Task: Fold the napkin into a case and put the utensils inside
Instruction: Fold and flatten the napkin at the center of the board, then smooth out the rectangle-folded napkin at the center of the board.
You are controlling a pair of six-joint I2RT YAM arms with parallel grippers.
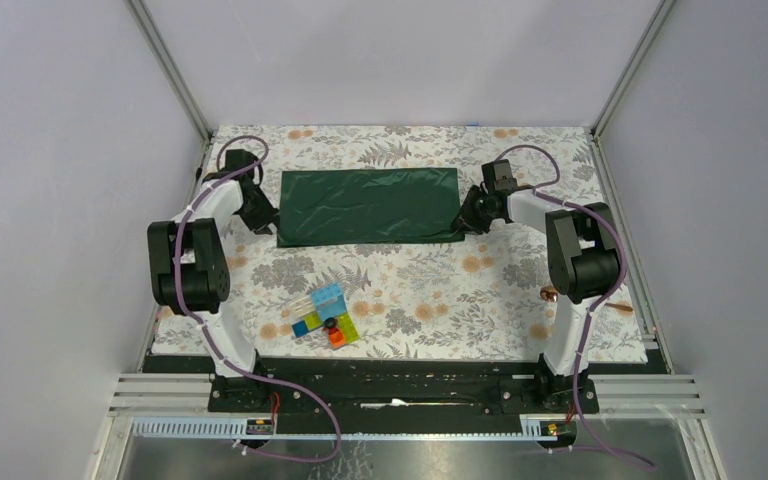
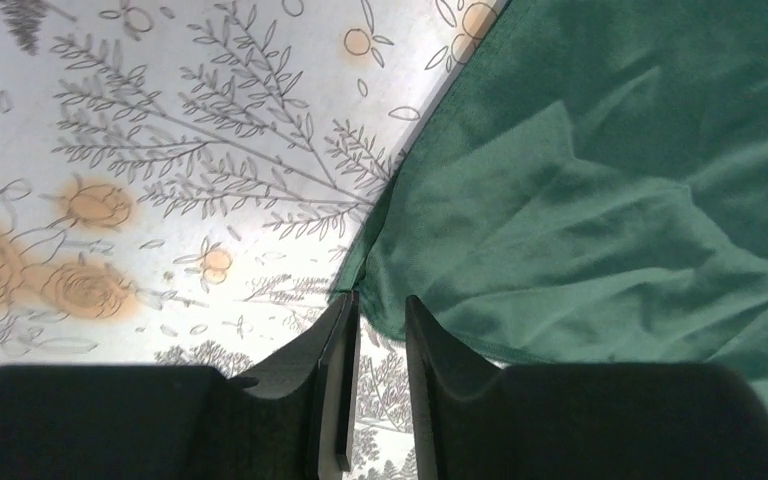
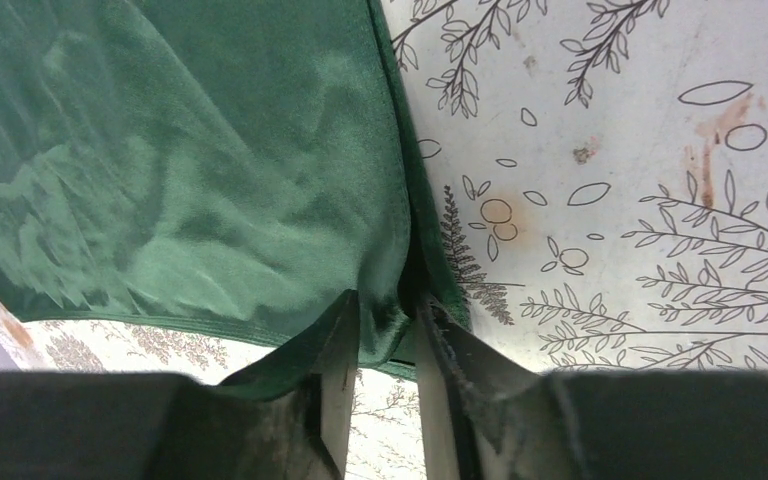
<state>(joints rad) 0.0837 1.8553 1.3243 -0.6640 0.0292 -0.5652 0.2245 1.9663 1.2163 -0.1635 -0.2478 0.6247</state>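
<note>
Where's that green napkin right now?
Top view: the napkin lies at the far middle of the table, spanning between the left gripper and right gripper.

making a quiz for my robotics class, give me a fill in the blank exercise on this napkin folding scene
1. The napkin is dark ___.
2. The copper spoon lies by the ___ arm.
3. The table covering has a ___ pattern.
4. The left pincer and right pincer sit at opposite ends of the ___.
Missing: green; right; floral; napkin.
</note>
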